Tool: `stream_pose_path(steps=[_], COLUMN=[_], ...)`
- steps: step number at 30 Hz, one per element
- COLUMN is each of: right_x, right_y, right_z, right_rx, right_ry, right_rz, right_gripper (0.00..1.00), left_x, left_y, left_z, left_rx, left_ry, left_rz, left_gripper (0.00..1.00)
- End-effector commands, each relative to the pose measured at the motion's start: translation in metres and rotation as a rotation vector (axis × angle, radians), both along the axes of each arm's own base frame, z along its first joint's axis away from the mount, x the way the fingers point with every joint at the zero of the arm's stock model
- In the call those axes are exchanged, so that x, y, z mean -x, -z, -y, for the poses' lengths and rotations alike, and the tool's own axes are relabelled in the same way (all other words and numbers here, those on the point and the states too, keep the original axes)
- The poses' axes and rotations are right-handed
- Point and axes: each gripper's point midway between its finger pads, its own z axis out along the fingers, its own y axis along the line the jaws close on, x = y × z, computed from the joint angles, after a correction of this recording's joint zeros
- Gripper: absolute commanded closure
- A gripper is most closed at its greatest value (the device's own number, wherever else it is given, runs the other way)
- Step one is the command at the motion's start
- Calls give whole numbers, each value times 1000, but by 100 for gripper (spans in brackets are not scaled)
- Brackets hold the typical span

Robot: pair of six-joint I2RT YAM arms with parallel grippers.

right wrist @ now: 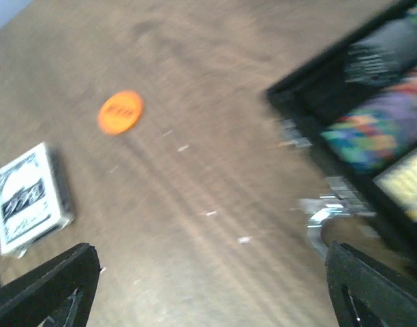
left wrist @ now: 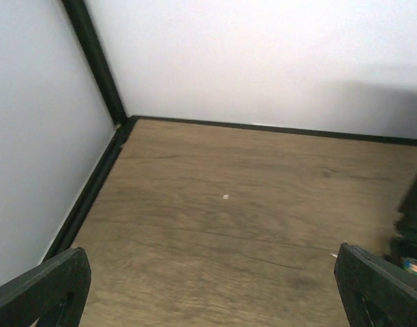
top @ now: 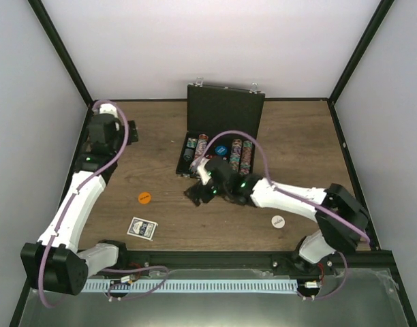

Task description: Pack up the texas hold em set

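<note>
**Left to right.** The left gripper is hanging wide open and empty near the table's far-left corner. An orange disc and a card deck are lying left of centre. The black case is sitting at far centre with its long axis running left-right, its lid standing upright and its opening facing the arms. The right gripper, jaws spread and empty, is hovering at the case's near-left corner. Only the top view is showing the white disc. The right wrist view is showing the case's silver corner fitting, blurred.

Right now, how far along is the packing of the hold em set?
Done: chip rows and a blue disc sit in the open case. In hand: nothing; right gripper and left gripper are open, empty. Remaining: orange disc, white disc and card deck lie on the table; lid stands open.
</note>
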Motion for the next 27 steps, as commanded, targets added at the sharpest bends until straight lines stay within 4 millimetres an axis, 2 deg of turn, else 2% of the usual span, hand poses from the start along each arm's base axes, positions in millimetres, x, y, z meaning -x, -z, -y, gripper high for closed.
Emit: stream_pose_path(steps=[1, 4, 8, 9, 13, 17, 27], right_x=[48, 64, 87, 93, 121, 134, 140], right_y=[1, 15, 41, 55, 75, 86, 110], right_z=[-62, -96, -140, -150, -179, -188, -189], right_rx=[-64, -44, -5, 19, 54, 78, 150], right_ry=[-249, -308, -421, -452, -575, -638, -672], right_rz=[98, 120, 145, 146, 183, 210, 225], right_gripper=[7, 4, 4, 4, 4, 3, 1], left_x=[2, 9, 9, 9, 8, 9, 9], left_y=[6, 13, 13, 15, 19, 17, 19], left_z=[-29, -37, -33, -32, -31, -33, -28], left_rx=[72, 73, 82, 85, 92, 91, 106], left_ry=[-49, -66, -39, -37, -37, -43, -22], left_rz=[7, 7, 13, 10, -7, -4, -11], left_gripper=[0, 0, 0, 0, 0, 0, 0])
